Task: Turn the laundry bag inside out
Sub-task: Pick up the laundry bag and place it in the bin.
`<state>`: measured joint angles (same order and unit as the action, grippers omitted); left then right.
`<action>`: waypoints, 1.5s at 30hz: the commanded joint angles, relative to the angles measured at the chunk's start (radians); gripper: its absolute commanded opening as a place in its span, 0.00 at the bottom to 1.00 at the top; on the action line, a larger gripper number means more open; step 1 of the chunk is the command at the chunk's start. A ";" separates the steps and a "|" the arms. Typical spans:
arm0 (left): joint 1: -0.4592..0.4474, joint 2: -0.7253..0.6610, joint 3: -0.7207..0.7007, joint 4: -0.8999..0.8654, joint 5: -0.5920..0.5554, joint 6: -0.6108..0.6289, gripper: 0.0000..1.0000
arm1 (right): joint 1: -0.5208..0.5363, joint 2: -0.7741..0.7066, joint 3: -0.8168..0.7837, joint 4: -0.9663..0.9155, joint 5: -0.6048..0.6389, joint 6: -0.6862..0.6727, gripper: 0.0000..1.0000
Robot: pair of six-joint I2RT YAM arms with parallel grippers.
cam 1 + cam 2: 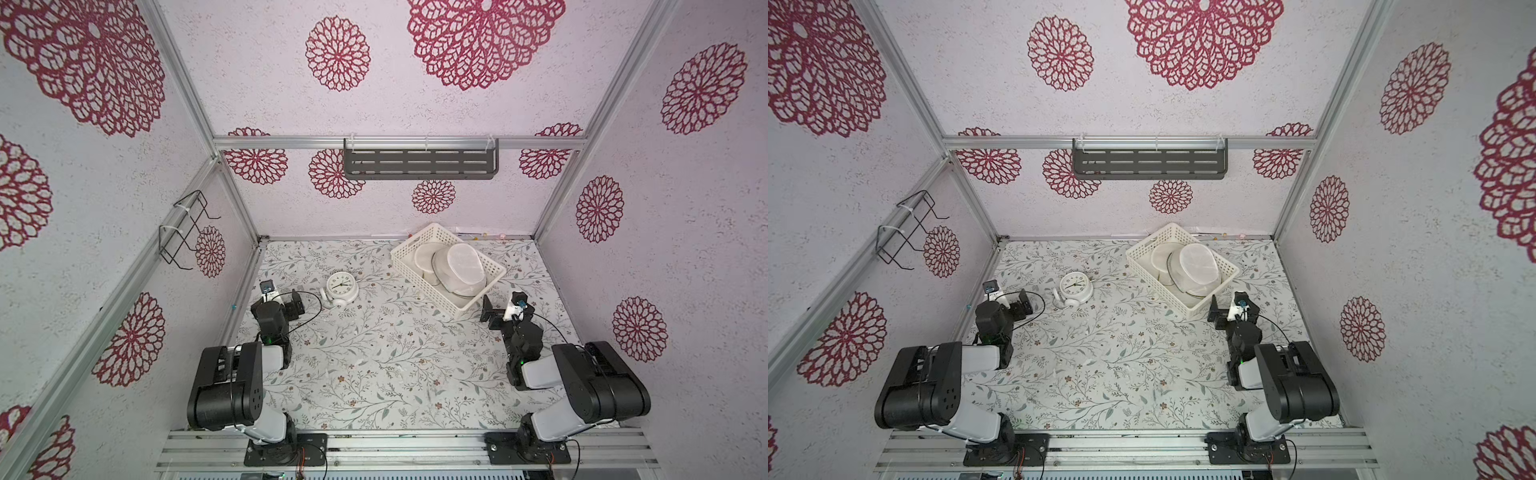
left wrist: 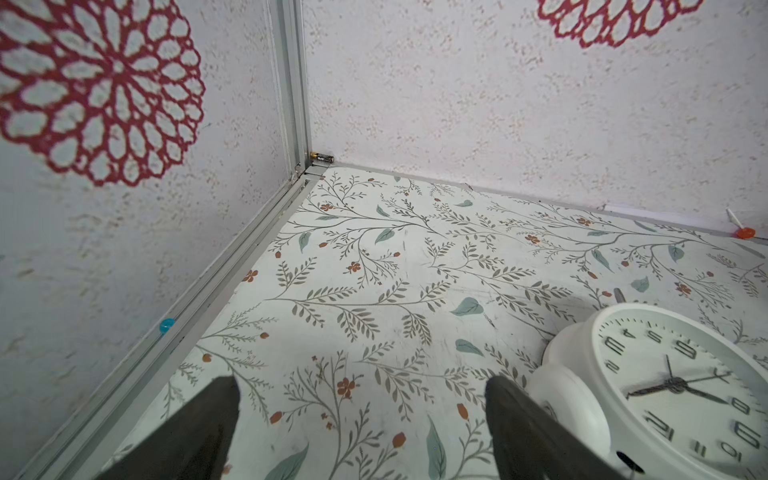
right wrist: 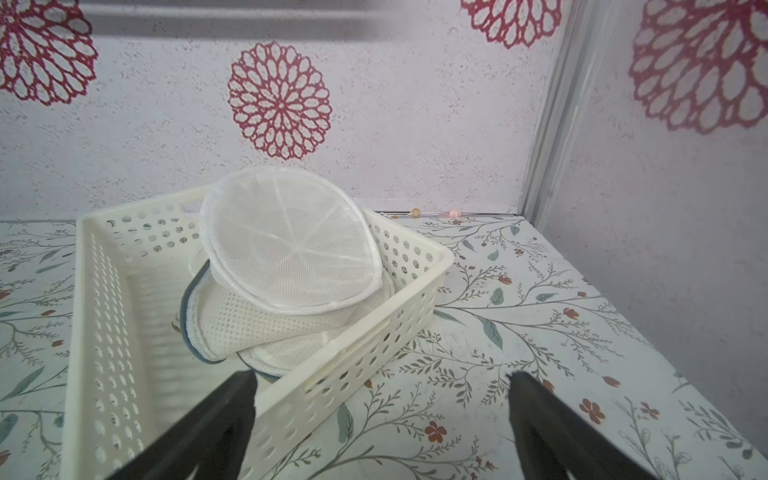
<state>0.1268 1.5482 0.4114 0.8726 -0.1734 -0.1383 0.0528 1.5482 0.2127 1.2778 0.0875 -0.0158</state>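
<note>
Laundry bag [image 3: 291, 245], white mesh with a round end panel, leans topmost in the perforated basket [image 3: 124, 332] toward the table's [image 1: 374, 365] far right corner. The right gripper [image 3: 380, 380], jaws spread and empty, sits just outside the basket's near wall. The left gripper [image 2: 361, 382], equally spread and empty, is beside the alarm clock [image 2: 665, 382]. Best pinch the stitched rim and lift the bag clear before seeking its opening.

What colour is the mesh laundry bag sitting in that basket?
The laundry bag is white see-through mesh with a dark grey-blue hem; clearest in the right wrist view.
</note>
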 commanded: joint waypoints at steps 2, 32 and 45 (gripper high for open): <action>-0.007 0.001 0.014 -0.007 0.003 0.010 0.98 | -0.002 -0.018 0.006 0.036 -0.006 0.004 0.99; -0.006 0.003 0.015 -0.008 0.011 0.011 0.98 | -0.002 -0.017 0.006 0.035 -0.008 0.004 0.99; -0.007 -0.107 0.010 -0.075 0.028 0.020 0.98 | 0.033 -0.324 0.034 -0.242 -0.062 -0.041 0.99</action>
<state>0.1268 1.5230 0.4114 0.8459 -0.1589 -0.1310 0.0677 1.3651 0.2142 1.1259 0.0372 -0.0360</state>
